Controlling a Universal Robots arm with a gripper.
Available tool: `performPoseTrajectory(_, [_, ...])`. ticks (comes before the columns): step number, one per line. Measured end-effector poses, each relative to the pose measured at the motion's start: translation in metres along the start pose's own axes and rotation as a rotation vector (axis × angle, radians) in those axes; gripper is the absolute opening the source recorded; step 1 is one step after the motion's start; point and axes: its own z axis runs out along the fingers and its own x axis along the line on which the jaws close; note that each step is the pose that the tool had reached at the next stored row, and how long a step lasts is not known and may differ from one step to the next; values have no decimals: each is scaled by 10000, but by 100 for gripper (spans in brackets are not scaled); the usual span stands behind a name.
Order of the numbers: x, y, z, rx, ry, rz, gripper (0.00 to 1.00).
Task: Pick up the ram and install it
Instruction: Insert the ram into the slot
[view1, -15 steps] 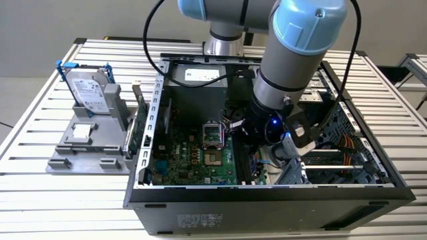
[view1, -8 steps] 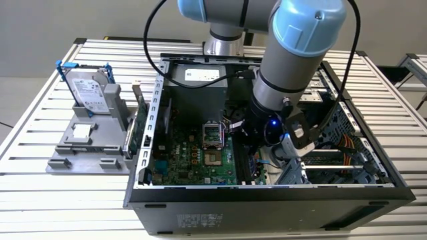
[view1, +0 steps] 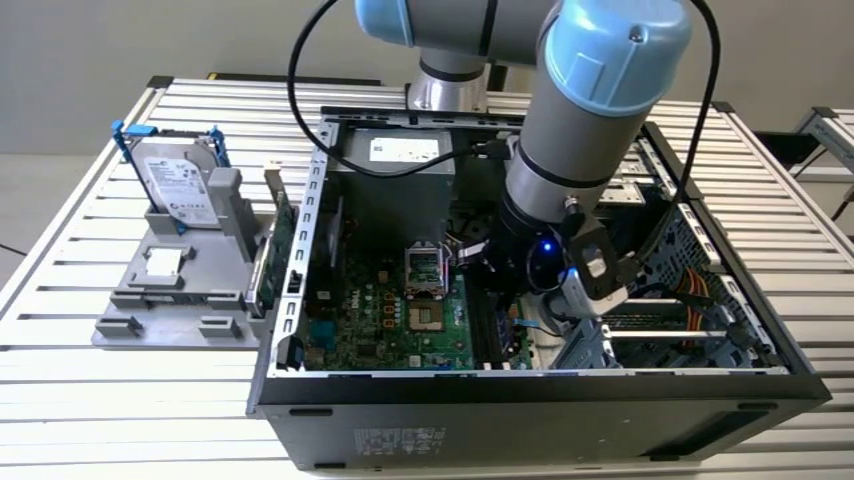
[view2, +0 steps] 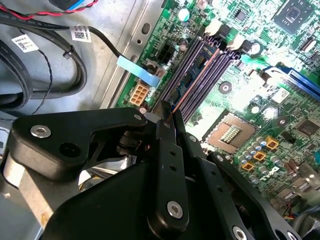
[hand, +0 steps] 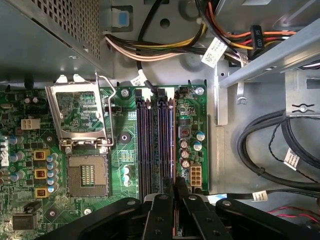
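My gripper (view1: 497, 288) is down inside the open computer case (view1: 307, 200), over the motherboard's dark memory slots (hand: 155, 145). In both wrist views its black fingers (hand: 162, 202) stand close together on a thin edge-on strip, the ram (hand: 175, 192). The ram (view2: 169, 116) lines up lengthwise with the memory slot (view2: 200, 70) nearest the board's edge. Its lower edge looks to be at or in that slot. The fingers (view2: 162, 131) hide most of the stick.
An open CPU socket (hand: 87, 175) with a raised latch lies beside the slots. Cable bundles (hand: 260, 145) and a metal bracket (hand: 270, 60) crowd the case's other side. Outside the case, a grey fixture (view1: 174, 300) holds a hard drive with blue rails (view1: 180, 180) and a green card (view1: 267, 262).
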Motion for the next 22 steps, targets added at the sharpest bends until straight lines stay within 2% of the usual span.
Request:
performPoseTrajectory(7, [-1,-2,15,-4,28,10,0])
performPoseTrajectory(22, [-1,-3,16,-1,30,13,0])
